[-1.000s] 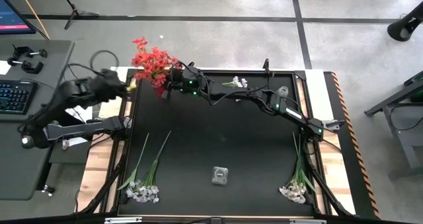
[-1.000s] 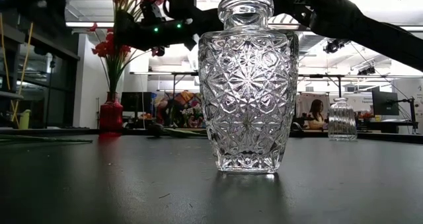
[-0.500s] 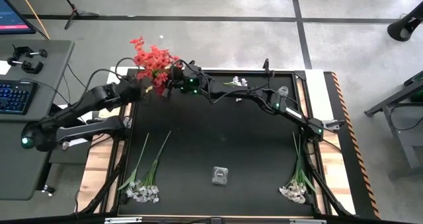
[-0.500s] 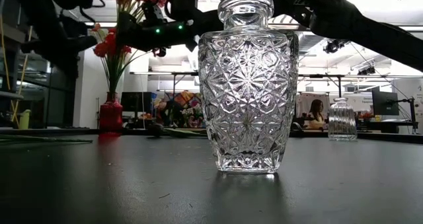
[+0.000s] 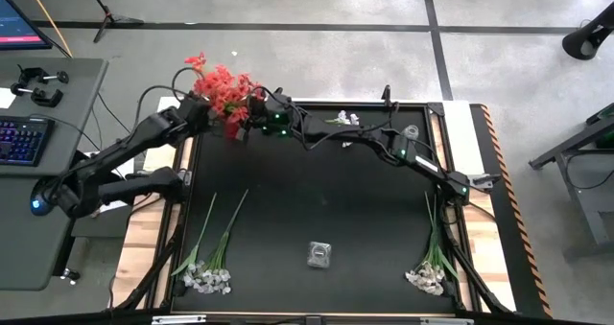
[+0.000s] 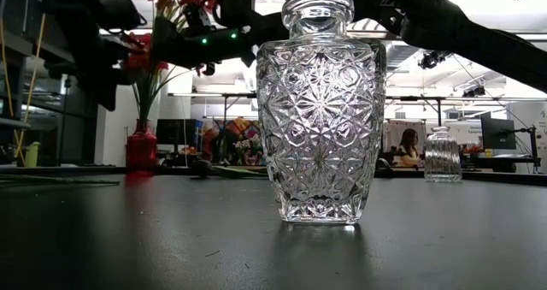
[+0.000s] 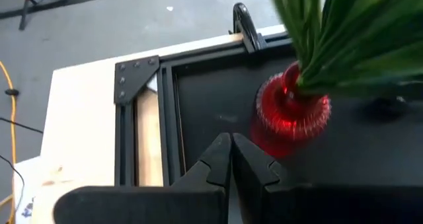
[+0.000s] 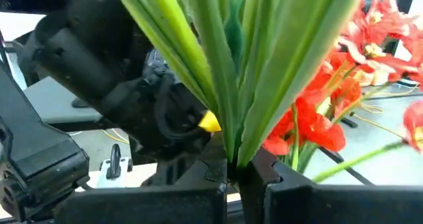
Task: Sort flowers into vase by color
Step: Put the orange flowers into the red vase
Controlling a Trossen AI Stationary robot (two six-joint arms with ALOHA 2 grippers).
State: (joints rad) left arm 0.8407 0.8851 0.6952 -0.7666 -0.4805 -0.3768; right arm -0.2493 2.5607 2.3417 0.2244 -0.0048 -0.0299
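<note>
Red flowers (image 5: 221, 85) stand with their green stems in a red vase (image 7: 287, 115) at the table's far left corner. My right gripper (image 8: 234, 164) reaches across from the right and is shut on their stems above the vase. My left gripper (image 7: 231, 137) hovers just left of the blossoms, above and beside the vase, shut with nothing between its fingers. White flowers lie flat on the table at the near left (image 5: 206, 277), near right (image 5: 427, 272) and far edge (image 5: 343, 120). A clear cut-glass vase (image 5: 319, 255) stands near the front middle. My right gripper pinches the bundle of green stems and leaves (image 8: 231, 141) between its two fingers, below the red blossoms (image 8: 317, 128) and above the vase's neck. The fingers come in about level from the table's right, across the stems. The flowers stand upright, lower ends in the red vase (image 6: 143, 145).
A small clear vase (image 5: 412, 132) stands near the far right. My right arm (image 5: 384, 143) spans the table's far part. The table's black frame edge (image 7: 168, 118) runs close by the red vase. A desk with a keyboard (image 5: 19, 138) lies left of the table.
My left gripper has swung in from beyond the table's left edge toward the far edge and the red flowers, and now stands right beside the blossoms. My right gripper and the flowers have kept still.
</note>
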